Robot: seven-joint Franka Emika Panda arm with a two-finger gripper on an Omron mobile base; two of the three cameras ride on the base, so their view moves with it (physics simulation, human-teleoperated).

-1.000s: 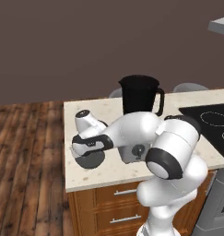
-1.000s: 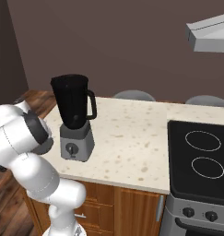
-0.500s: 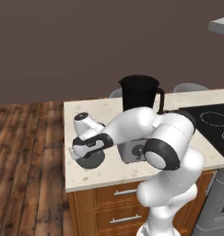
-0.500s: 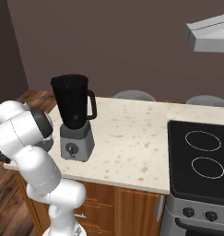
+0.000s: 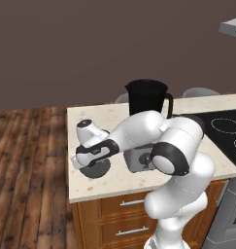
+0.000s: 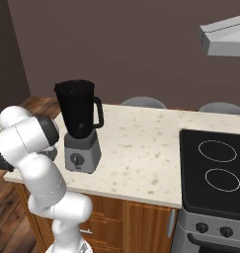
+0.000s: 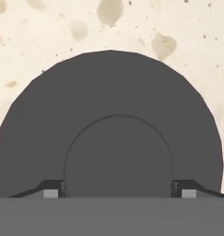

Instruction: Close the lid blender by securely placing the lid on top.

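Observation:
The lid [image 7: 118,120], a flat dark grey disc with a raised round centre, lies on the speckled counter near its left end, also visible under my hand [image 5: 96,169]. My gripper [image 7: 118,193] is open just above it, with a fingertip [image 7: 50,192] on each side of the raised centre. In the left base view the gripper [image 5: 90,160] points down at the lid. The blender [image 6: 80,124], a black jar with a side handle on a grey base with a knob, stands uncovered to the right of the lid, partly behind my arm [image 5: 146,99].
A black stove top [image 6: 218,173] with burner rings sits at the counter's right end under a range hood [image 6: 225,40]. The counter's left and front edges [image 5: 73,194] lie close to the lid. Two stool backs [image 6: 142,102] show behind the counter.
My hand has sunk a little closer to the lid and the arm has leaned further over it. Lid and blender have not moved.

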